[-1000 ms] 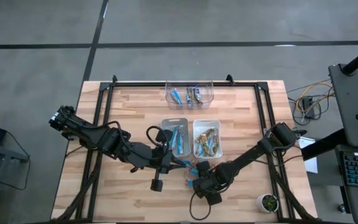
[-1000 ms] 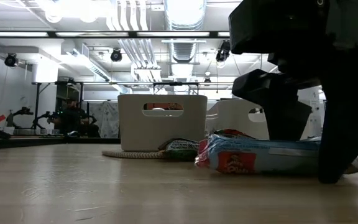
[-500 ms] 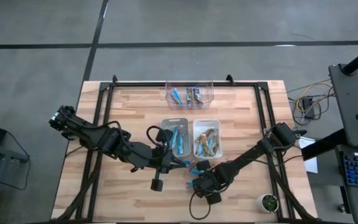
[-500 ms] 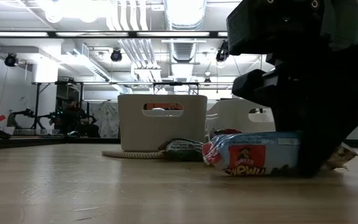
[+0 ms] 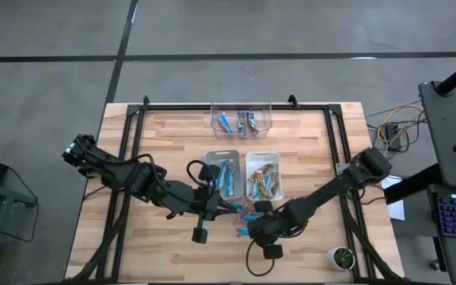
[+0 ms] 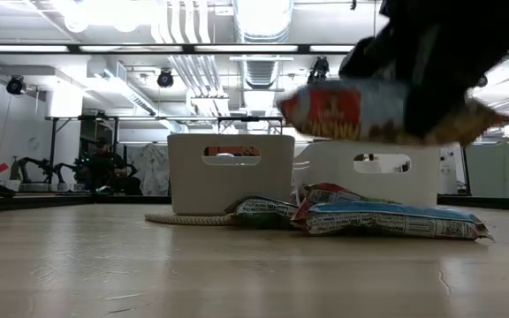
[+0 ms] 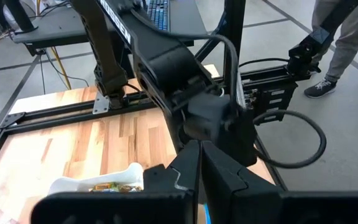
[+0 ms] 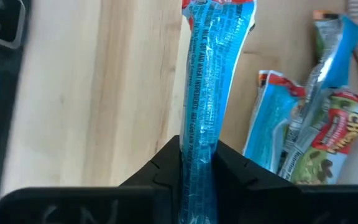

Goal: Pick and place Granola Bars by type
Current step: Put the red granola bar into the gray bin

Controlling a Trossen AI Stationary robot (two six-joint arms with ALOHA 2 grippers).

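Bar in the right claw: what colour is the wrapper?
Bright blue with a red end, on the bar pinched in the right claw. Shows best in the right wrist view.

Three bins (image 5: 241, 119), two arms (image 5: 133, 178)

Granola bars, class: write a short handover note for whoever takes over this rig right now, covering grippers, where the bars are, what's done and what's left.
Right gripper: shut on a blue bar, lifted clear of the table.
Left gripper: shut, empty, waiting near the bins.
Done: bars already lie in the grey bin and white bin.
Left: a few loose bars on the table, more in the clear bin; the held bar needs placing.
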